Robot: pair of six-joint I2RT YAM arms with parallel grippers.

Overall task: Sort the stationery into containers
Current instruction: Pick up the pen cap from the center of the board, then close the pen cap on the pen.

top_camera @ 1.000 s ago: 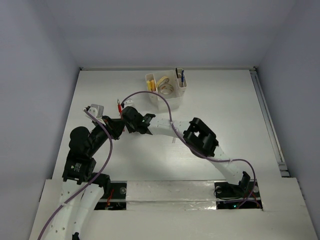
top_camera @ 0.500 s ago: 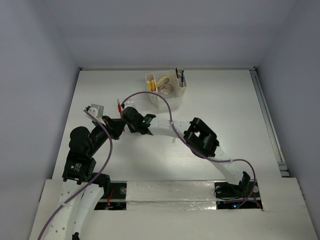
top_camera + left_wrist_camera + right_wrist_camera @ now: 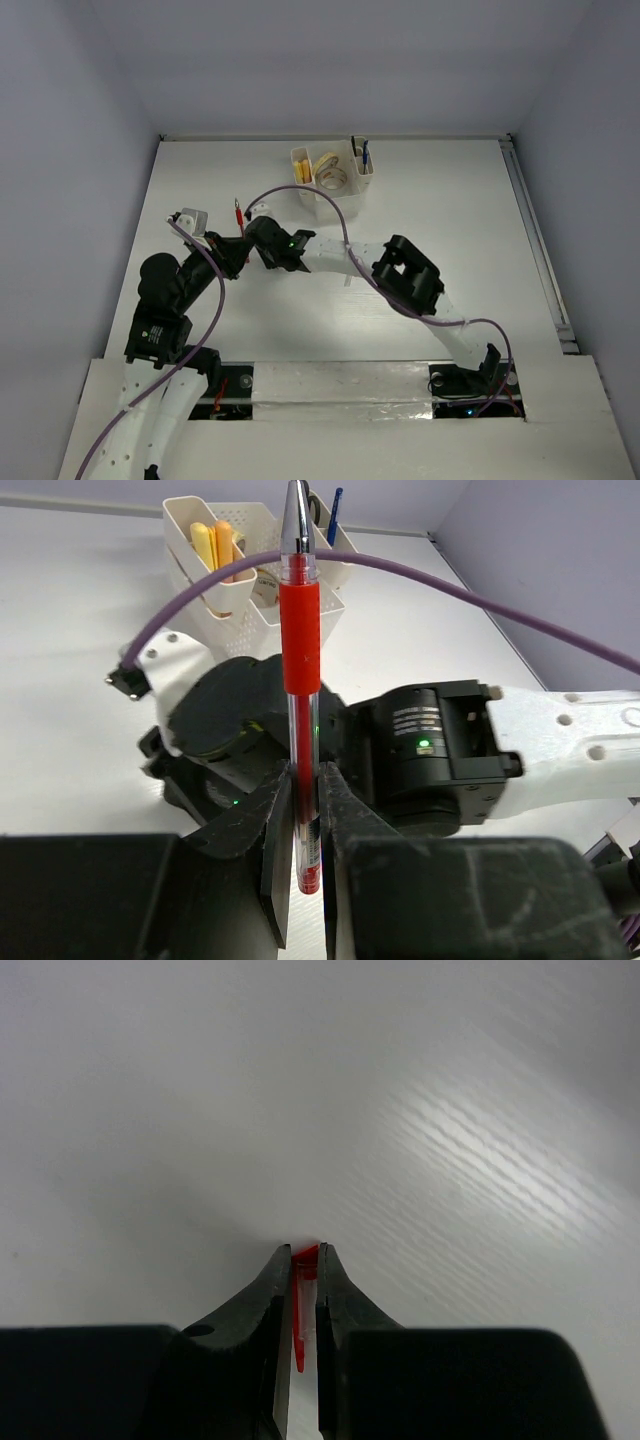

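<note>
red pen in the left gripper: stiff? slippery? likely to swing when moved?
Likely stiff and light: the pen stands straight above the left gripper, no sag. Possibly slippery: the jaws pinch the smooth clear barrel, not the red sleeve. The left gripper has only its lower part, so it could pivot there.

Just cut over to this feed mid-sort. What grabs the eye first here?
A red pen sits clamped in the left gripper, left of centre in the top view, its tip aimed left of the white desk organizer at the far edge. The right gripper is well below it, jaws narrow around another red thing at the table top; whether it grips yet is unclear. Yellow sticks stand in an organizer side compartment.
</note>
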